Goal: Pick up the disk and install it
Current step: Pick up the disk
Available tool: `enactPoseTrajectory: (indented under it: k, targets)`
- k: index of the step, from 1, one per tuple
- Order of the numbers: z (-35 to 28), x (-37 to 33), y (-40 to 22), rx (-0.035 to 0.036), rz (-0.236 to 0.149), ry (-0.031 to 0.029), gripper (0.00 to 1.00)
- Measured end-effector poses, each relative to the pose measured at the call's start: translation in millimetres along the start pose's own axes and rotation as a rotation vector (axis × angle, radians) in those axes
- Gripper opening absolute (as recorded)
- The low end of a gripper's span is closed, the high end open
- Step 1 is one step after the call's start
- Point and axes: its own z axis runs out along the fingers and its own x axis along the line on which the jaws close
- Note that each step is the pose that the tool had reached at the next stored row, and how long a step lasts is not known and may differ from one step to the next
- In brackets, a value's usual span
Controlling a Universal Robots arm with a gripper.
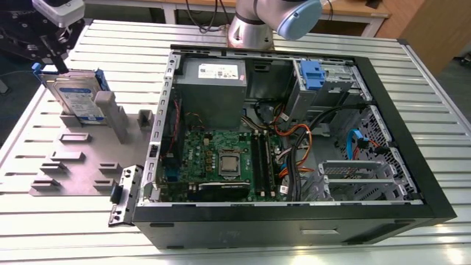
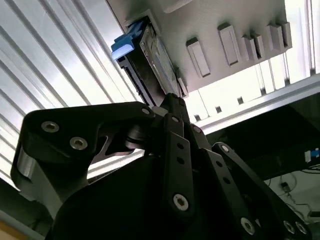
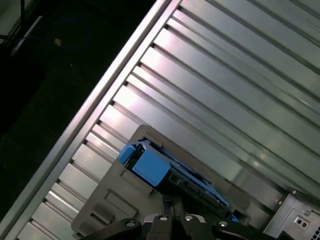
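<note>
Disk stands upright in grey holder, 9 o'clock of open case. The gripper is at its top edge, jaws shut on nothing. Pick-up step, I'd say; the grasp needs square alignment.

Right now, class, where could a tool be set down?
In the exterior view: bare table along the near edge of the fixture plate, and the strip right of the computer case. Crowded: inside the case, around the disk.

Label on the disk: print too small to read. Power supply sticker, same story.
</note>
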Motion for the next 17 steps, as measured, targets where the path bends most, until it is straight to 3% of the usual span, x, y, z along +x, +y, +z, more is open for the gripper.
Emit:
enactPoseTrajectory:
  k: [17]
  targets:
    - [0.1,0.0,0.0,0.0057,-0.309,0.0122,0.11]
